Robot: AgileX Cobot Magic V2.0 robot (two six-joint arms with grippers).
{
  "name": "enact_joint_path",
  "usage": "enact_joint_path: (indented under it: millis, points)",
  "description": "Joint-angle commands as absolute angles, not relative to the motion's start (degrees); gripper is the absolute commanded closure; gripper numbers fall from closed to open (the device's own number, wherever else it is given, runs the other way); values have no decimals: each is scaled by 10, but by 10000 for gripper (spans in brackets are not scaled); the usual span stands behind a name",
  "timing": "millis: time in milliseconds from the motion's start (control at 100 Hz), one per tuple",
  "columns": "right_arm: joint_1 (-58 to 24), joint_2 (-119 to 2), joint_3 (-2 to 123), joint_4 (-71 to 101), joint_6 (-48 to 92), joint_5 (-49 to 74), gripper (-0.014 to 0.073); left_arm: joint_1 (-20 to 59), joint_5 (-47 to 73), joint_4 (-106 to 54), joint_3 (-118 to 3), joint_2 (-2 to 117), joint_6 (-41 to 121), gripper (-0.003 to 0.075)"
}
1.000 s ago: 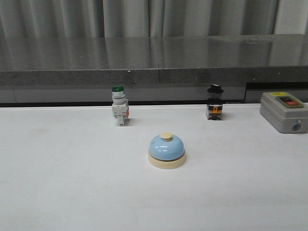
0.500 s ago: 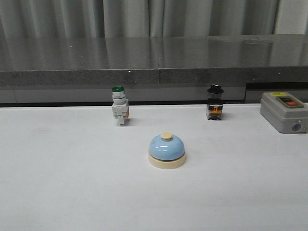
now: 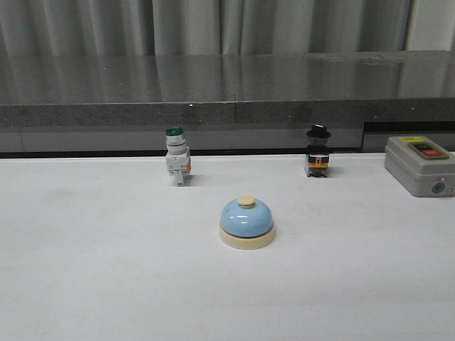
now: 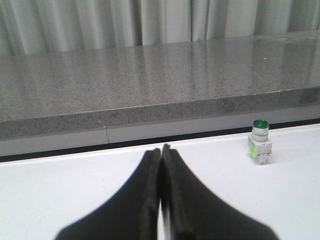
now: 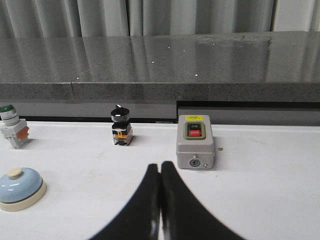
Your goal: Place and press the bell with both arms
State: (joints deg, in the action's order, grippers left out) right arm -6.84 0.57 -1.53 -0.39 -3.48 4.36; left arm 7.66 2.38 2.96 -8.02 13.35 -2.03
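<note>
Two tools are mine, and both are clenched on nothing: my left tool [image 4: 161, 200] shows its fingers pressed tip to tip, and my right tool [image 5: 160, 205] the same. Neither reaches into the front view, so both hang well back from the bell [image 3: 246, 222].

The bell stands upright on the white table [image 3: 85, 284], nearer to me than the row of switches. The green-capped switch [image 3: 176, 165] lies beyond the bell and off to its left, the black-knobbed switch [image 3: 317, 151] beyond it and to its right, and the grey box [image 3: 419, 165] with its red button farther right again. My right wrist camera catches the bell low at one edge; my left wrist camera does not show it at all.

By my judgement nothing of the task is done yet. To do the first step well, I should release one tool before coming down, straddle the cream base rather than the slick dome, and lift without tipping. I should keep the other tool clenched, bring it straight down over the knob, and press centrally so the bell does not skid.

It is a light-blue glossy dome on a round cream base, with a small cream knob on top.
</note>
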Motion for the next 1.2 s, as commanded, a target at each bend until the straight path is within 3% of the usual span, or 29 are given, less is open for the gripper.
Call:
enact_joint_path:
  millis: [0, 290, 1190]
  points:
    - [-65, 13, -7, -6, -32, -5, 654, 76, -39, 32, -61, 101, -25, 741]
    - [-65, 13, -7, -6, -32, -5, 654, 76, -39, 32, 8, -21, -25, 741]
    - [-65, 13, -7, -6, -32, -5, 654, 59, -47, 24, 24, -20, -25, 741]
